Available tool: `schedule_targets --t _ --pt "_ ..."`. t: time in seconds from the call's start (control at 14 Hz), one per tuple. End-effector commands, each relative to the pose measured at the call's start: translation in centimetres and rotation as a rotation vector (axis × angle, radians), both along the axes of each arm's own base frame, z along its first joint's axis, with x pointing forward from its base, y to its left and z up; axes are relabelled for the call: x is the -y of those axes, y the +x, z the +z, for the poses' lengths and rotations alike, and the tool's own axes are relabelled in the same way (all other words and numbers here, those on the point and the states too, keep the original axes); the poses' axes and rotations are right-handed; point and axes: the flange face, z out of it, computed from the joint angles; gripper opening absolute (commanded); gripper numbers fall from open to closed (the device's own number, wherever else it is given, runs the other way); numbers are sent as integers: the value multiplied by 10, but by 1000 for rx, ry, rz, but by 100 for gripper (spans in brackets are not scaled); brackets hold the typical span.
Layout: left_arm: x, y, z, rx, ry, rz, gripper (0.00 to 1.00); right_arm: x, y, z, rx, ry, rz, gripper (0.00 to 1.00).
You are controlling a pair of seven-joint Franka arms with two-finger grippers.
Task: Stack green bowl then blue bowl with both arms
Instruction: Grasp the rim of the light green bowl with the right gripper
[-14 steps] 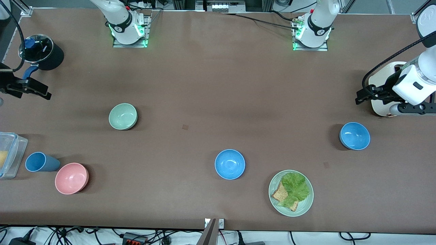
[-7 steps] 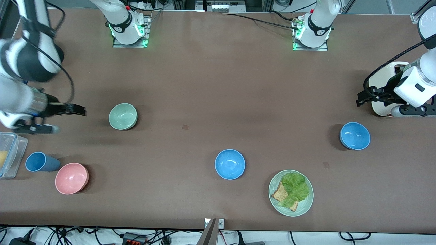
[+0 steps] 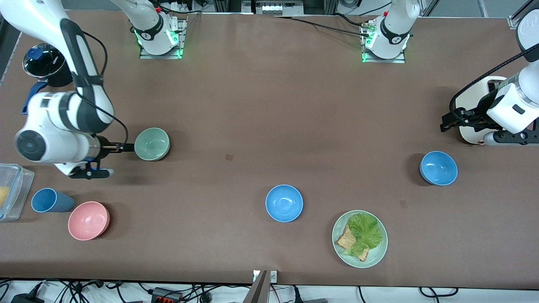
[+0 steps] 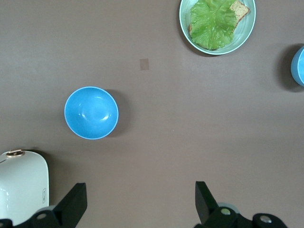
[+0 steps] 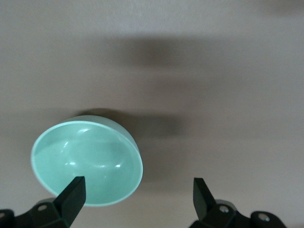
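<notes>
The green bowl (image 3: 152, 144) sits upright on the brown table toward the right arm's end. My right gripper (image 3: 123, 147) is open in the air, above its rim and a little to the side. In the right wrist view the green bowl (image 5: 85, 161) lies partly under one finger, and the gripper (image 5: 137, 194) holds nothing. One blue bowl (image 3: 284, 203) sits mid-table nearer the front camera. A second blue bowl (image 3: 438, 168) sits toward the left arm's end. My left gripper (image 3: 449, 119) is open and empty in the air, above the table beside a white toaster. The left wrist view shows the gripper (image 4: 140, 202) and that blue bowl (image 4: 91, 112).
A pale green plate (image 3: 379, 252) with bread and lettuce lies near the front edge. A pink bowl (image 3: 88, 220), a blue cup (image 3: 50, 200), a clear container (image 3: 10, 191) and a black pot (image 3: 48, 63) stand at the right arm's end. A white toaster (image 3: 473, 105) stands at the left arm's end.
The right arm has swung in from the table's end, bringing its gripper toward the green bowl. The left arm has barely shifted. No bowl has moved.
</notes>
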Motion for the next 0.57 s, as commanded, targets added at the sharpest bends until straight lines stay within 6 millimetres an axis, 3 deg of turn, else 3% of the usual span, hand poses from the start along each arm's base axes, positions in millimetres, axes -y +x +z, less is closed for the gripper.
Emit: schedule_targets --t 0.0,0.14,0.29,0.43,0.5 --pt "-5 3 5 -6 12 16 100 -8 -15 -28 -10 -6 21 100" --pt "-7 3 5 -6 12 21 100 -7 -17 -51 -39 0 9 100" --pt "-13 3 4 -10 14 30 100 -9 -20 -59 -59 1 12 99" --pt "-17 2 0 -32 13 37 100 -13 -23 -67 -79 0 16 67" --pt "-21 0 -1 -46 12 44 100 -13 -24 -69 -86 0 16 58"
